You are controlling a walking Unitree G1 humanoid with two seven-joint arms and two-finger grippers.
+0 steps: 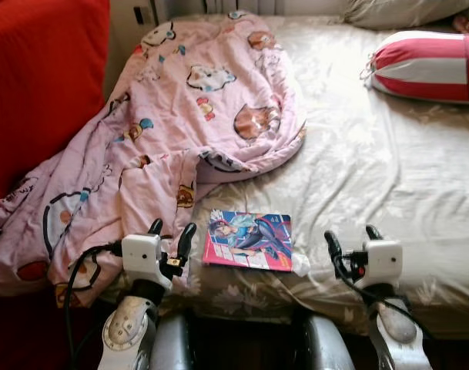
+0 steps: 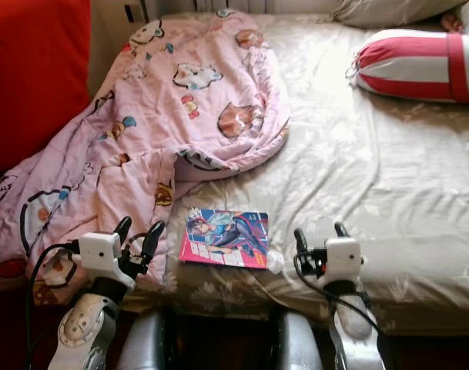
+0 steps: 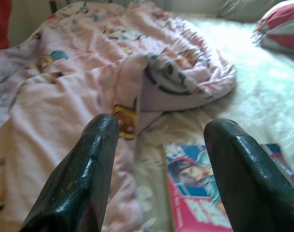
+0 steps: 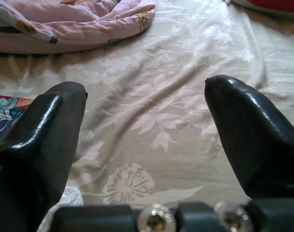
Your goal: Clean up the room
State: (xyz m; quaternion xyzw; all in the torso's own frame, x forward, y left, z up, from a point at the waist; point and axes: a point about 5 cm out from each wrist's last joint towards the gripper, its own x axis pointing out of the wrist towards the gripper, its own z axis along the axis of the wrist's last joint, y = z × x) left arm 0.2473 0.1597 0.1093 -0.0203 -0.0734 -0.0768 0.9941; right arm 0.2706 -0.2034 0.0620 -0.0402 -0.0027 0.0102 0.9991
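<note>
A comic book (image 1: 248, 240) with a bright pink and blue cover lies flat near the bed's front edge, between my two arms. A pink cartoon-print blanket (image 1: 180, 116) lies crumpled over the bed's left half and hangs off its left side. My left gripper (image 1: 171, 233) is open, raised over the blanket's edge just left of the book (image 3: 204, 193). My right gripper (image 1: 351, 237) is open above bare floral sheet (image 4: 175, 106), to the right of the book. Nothing sits between either pair of fingers.
The bed (image 1: 388, 177) carries a beige floral sheet. A red and white striped bolster (image 1: 430, 65) lies at the back right, with a pale pillow (image 1: 403, 11) behind it. A red couch or cover (image 1: 41, 77) stands at the left. A small crumpled white wrapper (image 1: 299, 264) lies by the book.
</note>
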